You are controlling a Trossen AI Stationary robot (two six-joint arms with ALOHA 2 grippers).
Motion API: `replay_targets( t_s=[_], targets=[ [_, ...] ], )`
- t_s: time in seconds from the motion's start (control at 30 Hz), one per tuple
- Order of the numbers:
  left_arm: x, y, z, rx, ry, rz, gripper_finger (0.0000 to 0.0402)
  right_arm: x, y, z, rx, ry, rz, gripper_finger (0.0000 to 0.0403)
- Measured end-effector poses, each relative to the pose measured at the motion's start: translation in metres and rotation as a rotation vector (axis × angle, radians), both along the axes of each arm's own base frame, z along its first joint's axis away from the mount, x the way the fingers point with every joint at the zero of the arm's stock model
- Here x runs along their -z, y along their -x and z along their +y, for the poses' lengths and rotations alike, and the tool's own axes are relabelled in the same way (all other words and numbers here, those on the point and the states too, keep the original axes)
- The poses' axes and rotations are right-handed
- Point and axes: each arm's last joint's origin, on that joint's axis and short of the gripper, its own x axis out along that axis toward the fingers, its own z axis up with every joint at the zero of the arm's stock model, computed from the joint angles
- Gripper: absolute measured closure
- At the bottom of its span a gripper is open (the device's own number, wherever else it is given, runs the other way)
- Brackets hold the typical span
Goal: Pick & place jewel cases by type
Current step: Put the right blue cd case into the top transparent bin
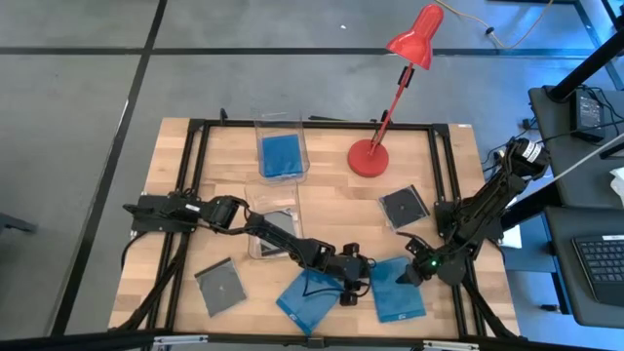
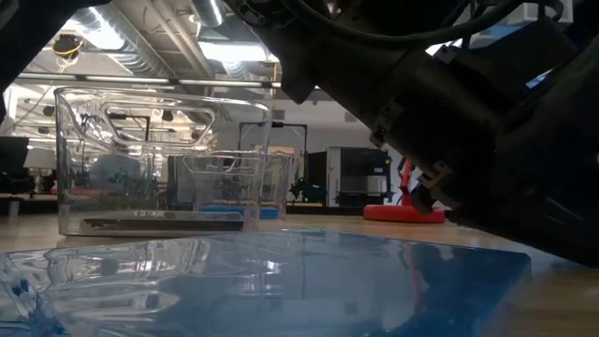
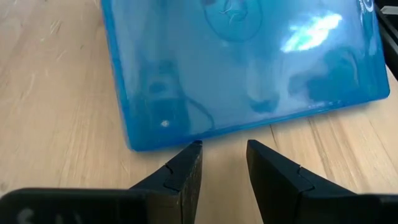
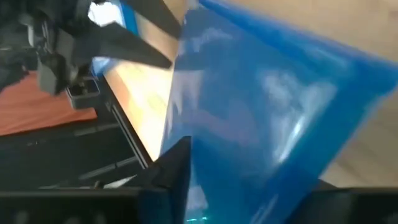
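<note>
Right gripper [image 1: 408, 270] at the bench's front edge, jaws closing on the rim of a blue jewel case [image 4: 267, 118]; the case fills its wrist view and looks tilted, one finger [image 4: 171, 171] against its edge. Grip looks shallow, so the case could pivot or slip out on lift. Left gripper [image 3: 222, 163] sits just beside, part open, holding nothing, tips a hair short of the same blue case [image 3: 242, 62]. Arms are close; collision risk. Clear bin [image 1: 282, 154] with a blue case inside is well apart, at the back.
</note>
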Motion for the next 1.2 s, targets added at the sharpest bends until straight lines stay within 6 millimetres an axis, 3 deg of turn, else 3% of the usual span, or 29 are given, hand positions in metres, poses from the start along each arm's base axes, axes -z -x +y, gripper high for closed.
replay_targets(
  t_s=[0.23,0.37,0.63,0.87,1.03,1.2],
  targets=[
    [0.0,0.0,0.0,-0.003,0.0,0.008,0.0275,-0.002,0.0,0.002,-0.007,-0.043,0.011,0.0353],
    [-0.018,0.005,0.003,0.011,-0.016,0.028,0.0277,-0.004,-0.001,0.003,-0.013,-0.061,-0.003,0.0381],
    [-0.129,0.023,0.02,-0.04,-0.092,-0.146,0.0277,-0.01,-0.005,0.006,-0.012,-0.055,-0.119,0.038],
    [-0.223,0.062,0.034,-0.137,-0.142,-0.303,0.0278,-0.03,-0.016,0.011,0.071,-0.044,-0.325,0.0385],
    [-0.27,0.097,0.036,-0.164,-0.06,-0.347,0.0277,-0.059,-0.038,0.014,0.131,0.039,-0.504,0.0381],
    [-0.293,0.126,0.026,-0.127,-0.031,-0.346,0.0279,-0.098,-0.073,0.007,0.147,0.197,-0.652,0.0385]
  ],
)
